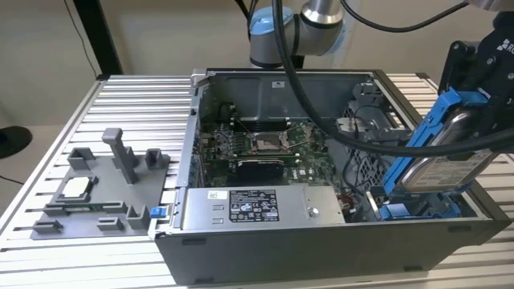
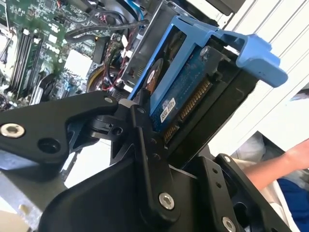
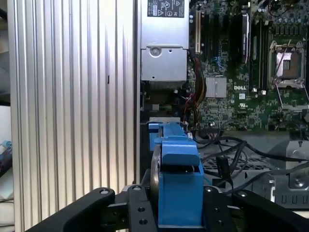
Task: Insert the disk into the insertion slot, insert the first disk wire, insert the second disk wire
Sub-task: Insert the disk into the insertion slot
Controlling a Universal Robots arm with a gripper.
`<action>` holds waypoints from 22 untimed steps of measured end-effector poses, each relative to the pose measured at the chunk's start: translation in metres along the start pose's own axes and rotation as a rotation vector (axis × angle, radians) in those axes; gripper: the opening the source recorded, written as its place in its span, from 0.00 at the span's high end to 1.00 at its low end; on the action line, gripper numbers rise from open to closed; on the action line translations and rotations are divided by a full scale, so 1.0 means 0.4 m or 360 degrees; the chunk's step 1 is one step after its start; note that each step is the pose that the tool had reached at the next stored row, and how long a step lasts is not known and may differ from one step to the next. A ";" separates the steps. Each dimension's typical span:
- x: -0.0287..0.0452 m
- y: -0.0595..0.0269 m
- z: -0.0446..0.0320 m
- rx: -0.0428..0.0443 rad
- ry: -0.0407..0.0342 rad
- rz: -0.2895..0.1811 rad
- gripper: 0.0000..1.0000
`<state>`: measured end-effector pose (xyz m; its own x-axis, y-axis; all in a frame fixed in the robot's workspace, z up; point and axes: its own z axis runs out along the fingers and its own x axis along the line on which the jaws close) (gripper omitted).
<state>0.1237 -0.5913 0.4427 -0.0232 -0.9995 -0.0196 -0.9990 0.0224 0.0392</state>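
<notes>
Exterior view: your jaws pinch the blue-framed disk [image 1: 440, 171], tilted so its lower end, seemingly at the insertion slot [image 1: 422, 212], can slide in edge-first.

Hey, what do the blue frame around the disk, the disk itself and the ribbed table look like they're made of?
The carrier frame looks like moulded plastic: uniform bright blue with a soft sheen. The disk seems to be metal: a silver casing with a white paper label. The table is probably aluminium: pale grey ribbed profiles with a dull shine.

Grey power supply [image 1: 261, 208], green motherboard [image 1: 265, 144], slatted table [image 1: 136, 108]
</notes>
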 end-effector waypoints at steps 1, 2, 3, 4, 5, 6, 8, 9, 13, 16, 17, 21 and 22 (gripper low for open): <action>0.000 -0.002 0.009 0.0000 0.0000 0.0000 1.00; 0.000 -0.003 0.014 0.0000 0.0000 0.0000 1.00; 0.000 -0.004 0.018 0.0000 0.0000 0.0000 1.00; 0.000 -0.004 0.023 0.0000 0.0000 0.0000 1.00; 0.000 -0.005 0.027 0.0000 0.0000 0.0000 1.00; 0.000 -0.005 0.032 0.0000 0.0000 0.0000 1.00; -0.001 -0.005 0.041 0.0000 0.0000 0.0000 1.00; -0.001 -0.006 0.046 0.0000 0.0000 0.0000 1.00; -0.005 -0.006 0.062 0.0000 -0.0001 0.0000 1.00; -0.009 -0.006 0.069 0.0000 -0.0014 -0.0001 1.00; -0.010 -0.006 0.070 0.0000 -0.0018 -0.0001 1.00; -0.013 -0.007 0.078 -0.0001 -0.0034 -0.0001 1.00; -0.013 -0.007 0.080 0.0000 -0.0036 -0.0001 1.00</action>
<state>0.1252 -0.5853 0.4108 -0.0232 -0.9988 -0.0425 -0.9990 0.0215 0.0395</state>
